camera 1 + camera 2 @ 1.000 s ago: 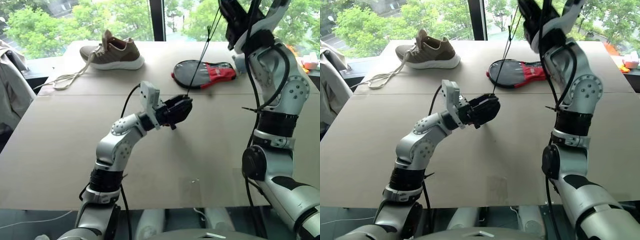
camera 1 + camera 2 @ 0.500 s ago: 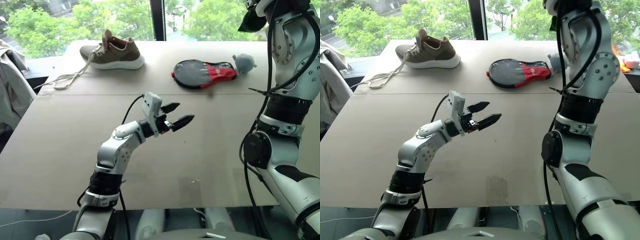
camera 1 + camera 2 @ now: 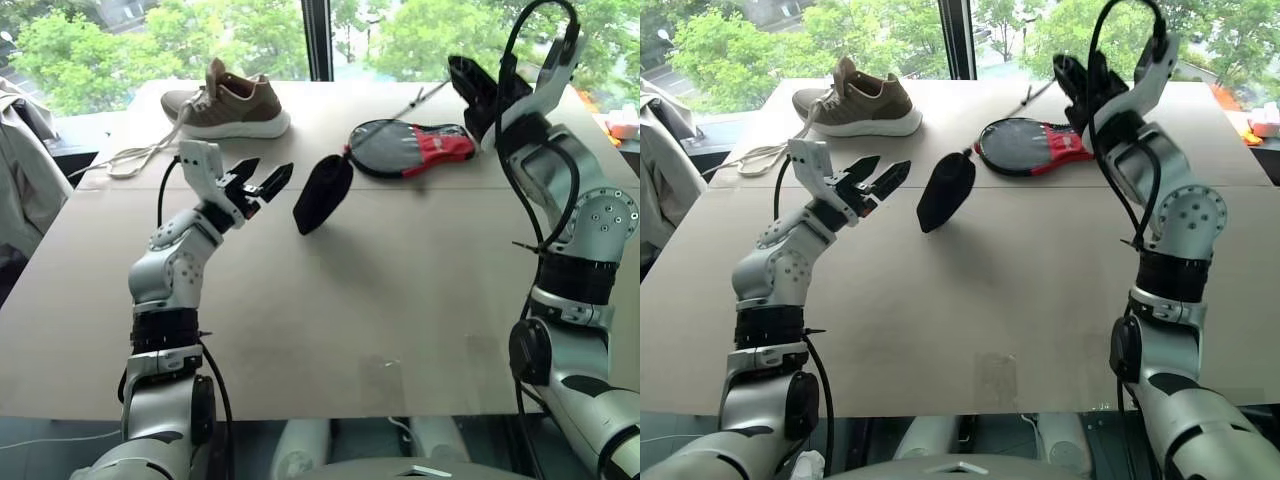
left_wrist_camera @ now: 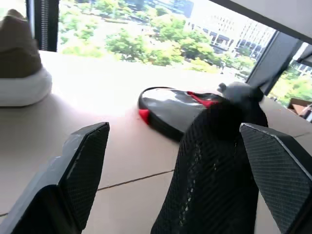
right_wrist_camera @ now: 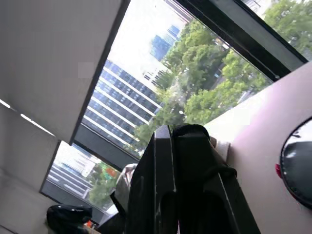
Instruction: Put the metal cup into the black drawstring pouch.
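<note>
No legible brand, label or writing anywhere on the items. Nearest, over the left part of the table (image 3: pixel 330 330), left gripper (image 3: pixel 258 181) raised clear of the surface, fingers spread wide, holding nothing, tips pointing toward the black drawstring pouch (image 3: pixel 322 193). Just beyond those tips, apart from them, pouch dangling tilted above the tabletop, tapering toward the lower end, broad and rounded at the upper end by a gathered neck near the rim of the black-and-red paddle case (image 3: pixel 405 148). From that neck, thin cord (image 3: pixel 402 108) stretched taut, slanting up to the right gripper (image 3: pixel 470 78). Right gripper held high at the right, above the case, fingers pressed together, pinched on the cord by all appearances, though exact contact too small to confirm. In the left wrist view, mesh-textured pouch (image 4: pixel 214 170) hanging between the two parted fingers (image 4: pixel 85 161), whether touching them unclear. Metal cup unseen; whether inside the pouch impossible to tell. Farther back, case flat on the table, red end toward the right. At the far left, brown shoe (image 3: pixel 228 103) with white sole, pale laces (image 3: pixel 135 158) trailing toward the table edge. Beyond, window with green trees.
</note>
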